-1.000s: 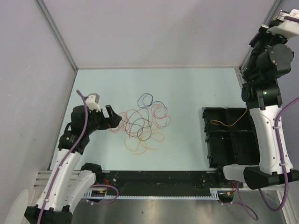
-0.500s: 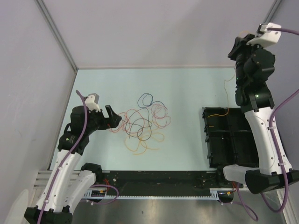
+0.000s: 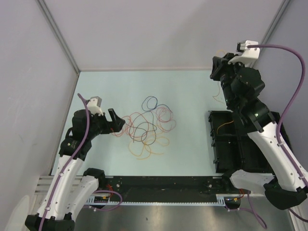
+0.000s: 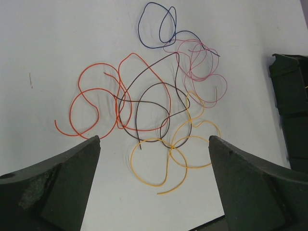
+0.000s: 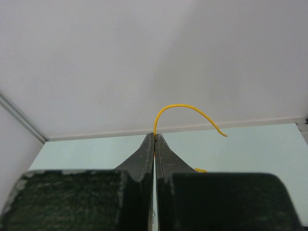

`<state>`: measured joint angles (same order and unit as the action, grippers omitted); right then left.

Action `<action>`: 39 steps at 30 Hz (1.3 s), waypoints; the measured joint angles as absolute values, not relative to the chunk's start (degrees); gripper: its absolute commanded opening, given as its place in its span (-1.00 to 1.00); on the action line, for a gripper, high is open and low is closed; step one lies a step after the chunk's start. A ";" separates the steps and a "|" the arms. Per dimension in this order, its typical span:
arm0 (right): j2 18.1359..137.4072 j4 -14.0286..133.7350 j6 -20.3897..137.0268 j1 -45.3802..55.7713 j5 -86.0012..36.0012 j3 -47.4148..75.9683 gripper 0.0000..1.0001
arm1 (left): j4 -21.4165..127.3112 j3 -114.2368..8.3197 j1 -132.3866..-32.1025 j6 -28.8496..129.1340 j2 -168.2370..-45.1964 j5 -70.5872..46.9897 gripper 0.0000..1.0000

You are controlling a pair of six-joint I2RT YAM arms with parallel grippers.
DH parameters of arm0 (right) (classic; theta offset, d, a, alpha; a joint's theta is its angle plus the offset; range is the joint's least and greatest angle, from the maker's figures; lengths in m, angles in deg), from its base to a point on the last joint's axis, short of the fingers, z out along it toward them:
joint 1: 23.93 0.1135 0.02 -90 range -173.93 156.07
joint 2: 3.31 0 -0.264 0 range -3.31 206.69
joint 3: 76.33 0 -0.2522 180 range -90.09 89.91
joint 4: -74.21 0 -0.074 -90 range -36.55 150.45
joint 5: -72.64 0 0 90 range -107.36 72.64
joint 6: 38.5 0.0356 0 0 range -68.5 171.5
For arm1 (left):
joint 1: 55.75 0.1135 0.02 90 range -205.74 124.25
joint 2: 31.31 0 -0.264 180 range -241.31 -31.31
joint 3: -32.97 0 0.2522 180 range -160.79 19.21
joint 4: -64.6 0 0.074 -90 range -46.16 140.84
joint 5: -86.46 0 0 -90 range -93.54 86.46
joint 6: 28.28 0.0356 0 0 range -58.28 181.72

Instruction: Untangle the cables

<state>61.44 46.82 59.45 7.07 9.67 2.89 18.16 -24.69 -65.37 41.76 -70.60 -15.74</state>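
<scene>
Right jaws pressed together, pinching the yellow cable (image 5: 186, 107) just below its free end, high up near the back wall! Left jaws spread wide, well above the counter by the left edge of the tangle (image 4: 154, 96), gripping nothing. The held cable hangs well apart from the heap, and its lower end appears to lie in the far-left compartment of the black tray (image 3: 213, 144). This looks like the drop-off. So: pinch firm, come down slowly over that compartment, let the slack coil inside the walls, and release only once low. Its long axis runs from the pinch down toward the tray, with the free tip arching over and pointing right in the wrist view.
</scene>
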 measured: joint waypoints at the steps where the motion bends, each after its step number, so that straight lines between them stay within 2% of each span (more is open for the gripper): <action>1: 60.96 46.76 58.97 8.93 10.93 2.89 -1.00 | 18.18 -24.69 -65.37 41.76 -70.60 -15.74 1.00; 11: 57.92 45.86 53.96 18.98 21.38 -0.63 -1.00 | 18.18 -24.69 -65.37 41.76 -70.25 -15.79 0.99; 20: 53.53 45.29 52.94 19.47 32.86 4.85 -1.00 | 18.18 -24.69 -65.37 41.76 -70.14 -15.77 1.00; 26: 53.31 40.92 54.90 17.35 40.79 5.95 -1.00 | 18.18 -24.69 -65.37 41.76 -70.14 -15.77 1.00; 39: 53.77 27.26 62.03 7.79 46.71 5.97 -1.00 | 18.18 -24.69 -65.37 41.76 -70.14 -15.77 0.99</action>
